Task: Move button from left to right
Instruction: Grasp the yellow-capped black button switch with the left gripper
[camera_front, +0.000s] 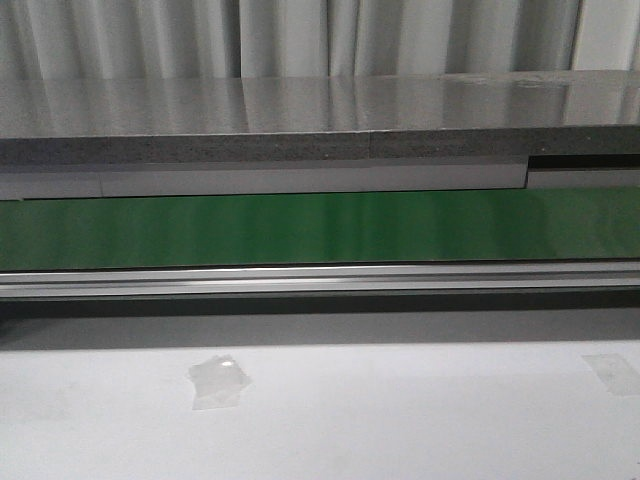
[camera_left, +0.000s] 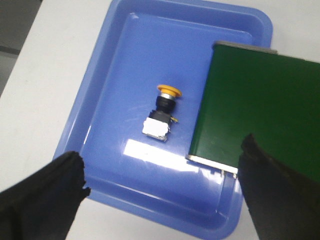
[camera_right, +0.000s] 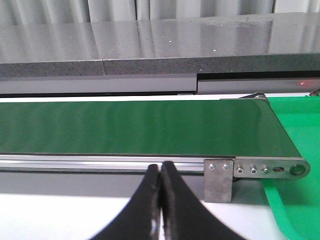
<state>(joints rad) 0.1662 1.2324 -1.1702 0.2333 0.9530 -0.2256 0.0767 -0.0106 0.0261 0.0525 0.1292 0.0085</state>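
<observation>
The button (camera_left: 164, 109) lies on its side in a blue tray (camera_left: 100, 90) in the left wrist view, its yellow-orange cap pointing away from its black body and white base. My left gripper (camera_left: 162, 177) hovers above the tray, open wide, its black fingers (camera_left: 42, 197) on either side and the button lying farther out than the fingertips. My right gripper (camera_right: 161, 172) is shut and empty, in front of the conveyor's aluminium rail. Neither gripper nor the button shows in the front view.
A green conveyor belt (camera_front: 320, 228) runs across the front view with an aluminium rail (camera_front: 320, 278) before it. Its end (camera_left: 260, 105) overhangs the blue tray. A green tray (camera_right: 300, 145) lies at the belt's right end. Clear tape patches (camera_front: 218, 382) sit on the white table.
</observation>
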